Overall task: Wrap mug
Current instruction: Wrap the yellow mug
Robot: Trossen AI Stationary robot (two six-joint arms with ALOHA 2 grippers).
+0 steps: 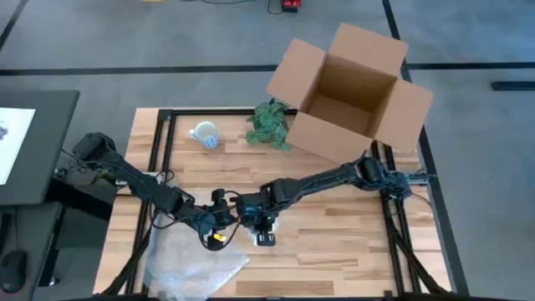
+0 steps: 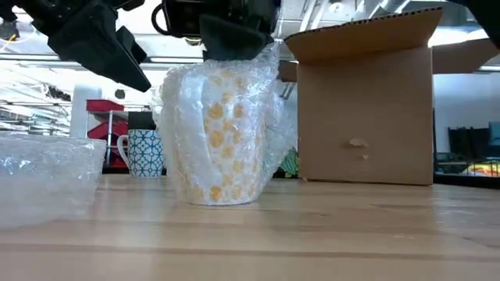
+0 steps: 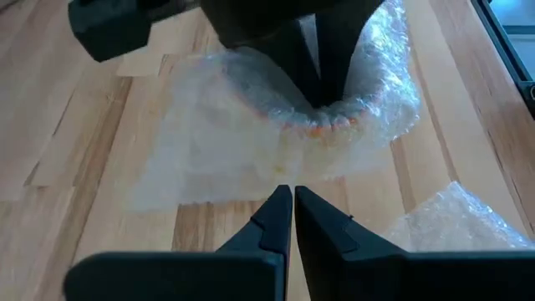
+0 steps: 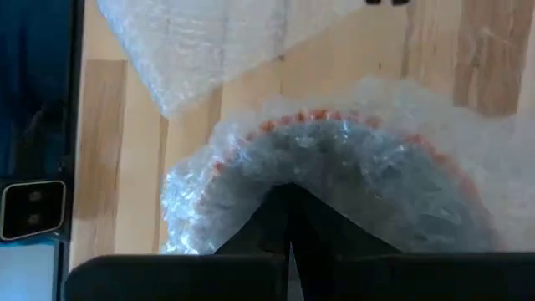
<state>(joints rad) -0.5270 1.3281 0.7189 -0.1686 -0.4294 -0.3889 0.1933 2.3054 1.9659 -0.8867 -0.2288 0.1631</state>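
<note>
Right claw [image 2: 234,43] pushes wrap into mug [image 2: 223,133].

My right gripper [image 2: 238,39] covers the top of the wrapped mug [image 2: 223,136], so its rim is hidden in the low view. From above, my two arms hide that mug mostly. My loose bubble wrap sheet [image 1: 196,263] is cut off at the table's near edge. The far mug [image 1: 205,134] is too small for its pattern to read there.
</note>
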